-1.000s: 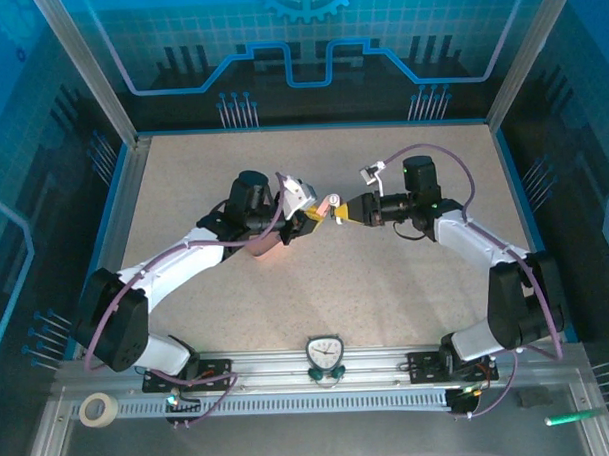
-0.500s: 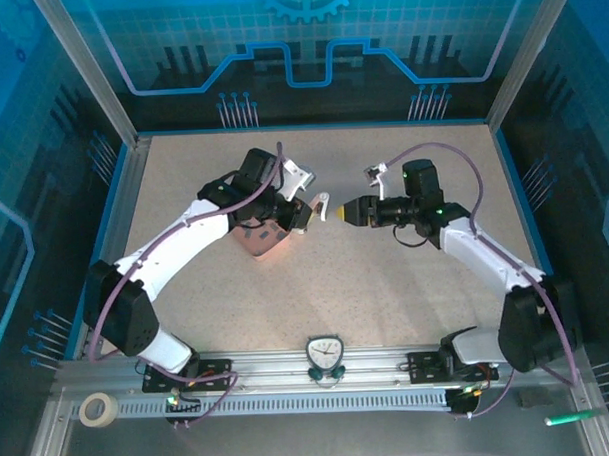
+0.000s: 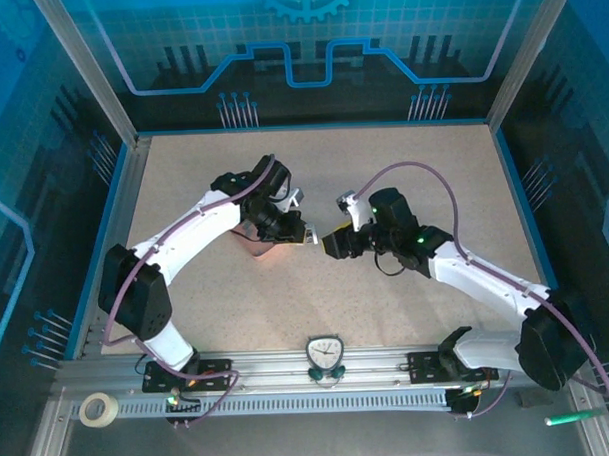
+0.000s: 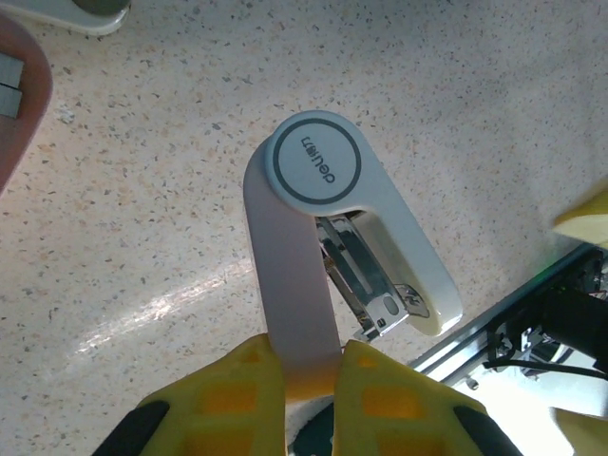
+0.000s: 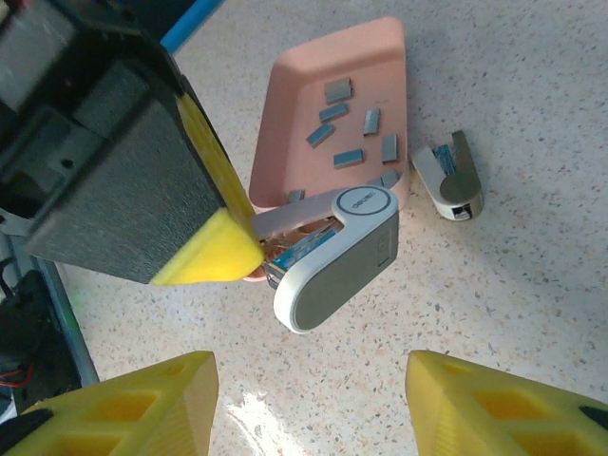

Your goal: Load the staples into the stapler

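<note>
Bright, even light; mild glare

The white-and-black left arm [image 3: 185, 242] bends from lower left to the frame's centre, its yellow-fingered left gripper [image 4: 309, 366] pinched tight on the white-and-pink mini stapler [image 4: 389, 218]. The matching right arm [image 3: 487, 282] stretches in from lower right, its yellow-fingered right gripper [image 5: 313, 380] facing the other, jaws standing apart.

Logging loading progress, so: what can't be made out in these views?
Left wrist: whether the stapler, held by the left gripper, is loaded; magazine indistinct.
Left wrist: tray cut off by the edge.
Right wrist: left gripper hides tray's near corner.
Top external: staples too small.
</note>
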